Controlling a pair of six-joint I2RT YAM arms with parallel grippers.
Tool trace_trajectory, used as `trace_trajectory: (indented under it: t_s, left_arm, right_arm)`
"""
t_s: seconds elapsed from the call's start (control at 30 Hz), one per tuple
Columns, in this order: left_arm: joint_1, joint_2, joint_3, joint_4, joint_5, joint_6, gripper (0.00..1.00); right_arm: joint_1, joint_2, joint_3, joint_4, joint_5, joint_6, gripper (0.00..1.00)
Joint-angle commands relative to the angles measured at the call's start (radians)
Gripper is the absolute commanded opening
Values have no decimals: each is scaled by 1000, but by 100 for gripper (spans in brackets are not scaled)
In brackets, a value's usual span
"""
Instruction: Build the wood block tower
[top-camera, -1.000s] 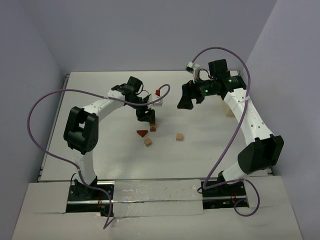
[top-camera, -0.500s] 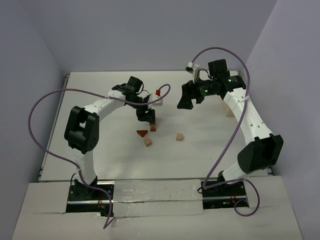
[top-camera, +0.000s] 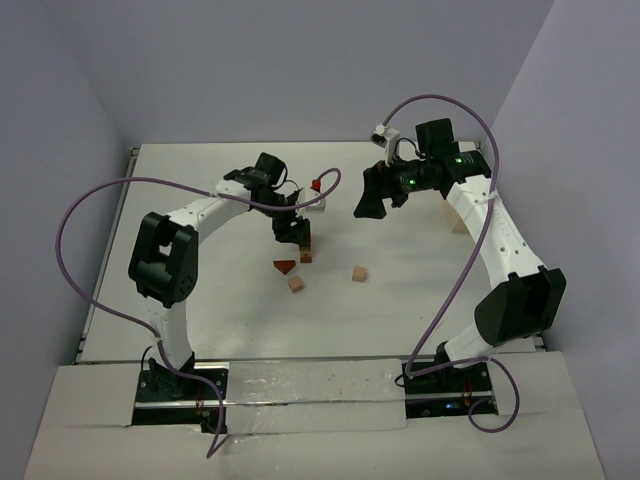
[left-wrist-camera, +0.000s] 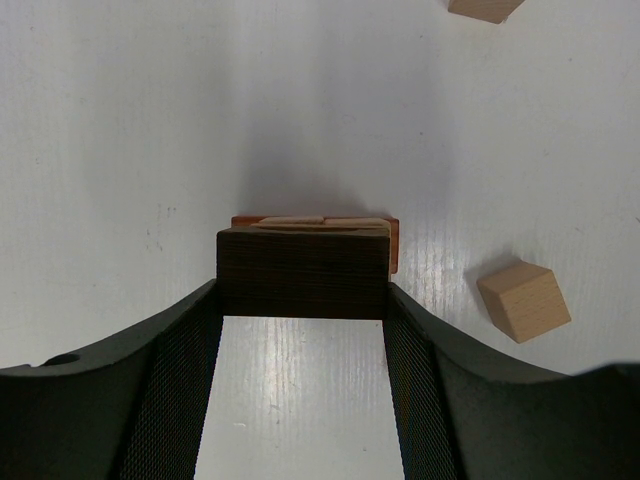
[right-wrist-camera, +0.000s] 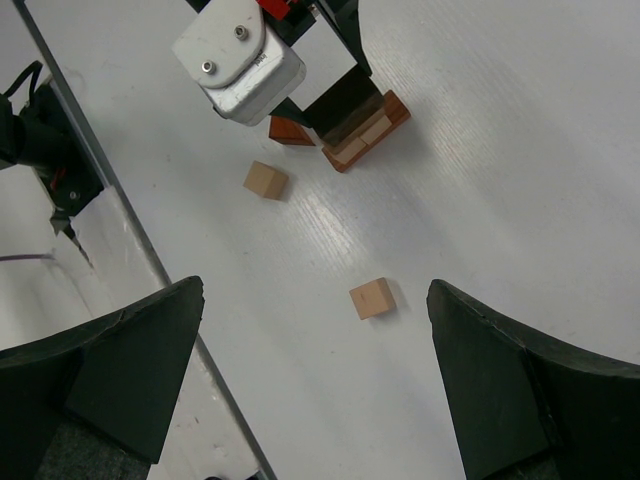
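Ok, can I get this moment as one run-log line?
left tool: shut on dark block, over wood block tower | right tool: open, empty, raised | loose: two tan cubes, reddish wedge

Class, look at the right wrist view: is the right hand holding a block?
No: the right hand is wide open with nothing in it; a cube lies loose beneath it.

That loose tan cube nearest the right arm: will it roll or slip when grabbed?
The tan cube looks like solid wood with flat faces, so it probably stays stiff and won't roll. It looks small, likely light, so a nudge may slide it across the smooth white table.
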Motion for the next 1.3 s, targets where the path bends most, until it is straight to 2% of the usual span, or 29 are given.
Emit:
trace_trajectory:
  t_s: [0.0,0.17,0.23,0.27,0.57,0.7,0.77,0.83,0.93,1.03,1.13,1.27]
  left_arm:
    - [2,-17,27,-27,24,20,59]
    - [3,-22,22,-27,24,23,77]
    - [2,-29,23,-28,32,22,97]
    - [3,-33,24,-30,37,20,99]
    - [2,-134,89,-71,70,-7,99]
    - [11,-221,109,-76,71,-58,99]
    - [31,-294,82,-36,57,-133,99]
    - [50,-347,54,-14,55,-182,99]
    - [120,-462,-32,21,76,-273,99]
    - [228,-599,-135,79,128,-381,99]
    - [306,-672,-228,101,185,-439,99]
    - [325,-736,-351,137,206,-470,99]
  right_arm:
    - [-7,3,26,-15,-18,-8,100]
    - [-7,4,27,-15,-19,-8,100]
    - [-6,4,27,-15,-21,-9,100]
    - [-7,4,27,-16,-21,-9,100]
    - [-7,0,35,-17,-21,-11,100]
    - [-7,-21,18,-4,9,-23,100]
    - [-5,-44,-19,4,43,-58,99]
    - [-4,-63,-84,9,80,-115,92]
    - [-2,-121,-197,32,138,-237,75]
    - [12,-141,-284,53,185,-330,59]
    - [56,-121,-366,92,291,-404,50]
    - [119,-51,-399,106,343,-439,36]
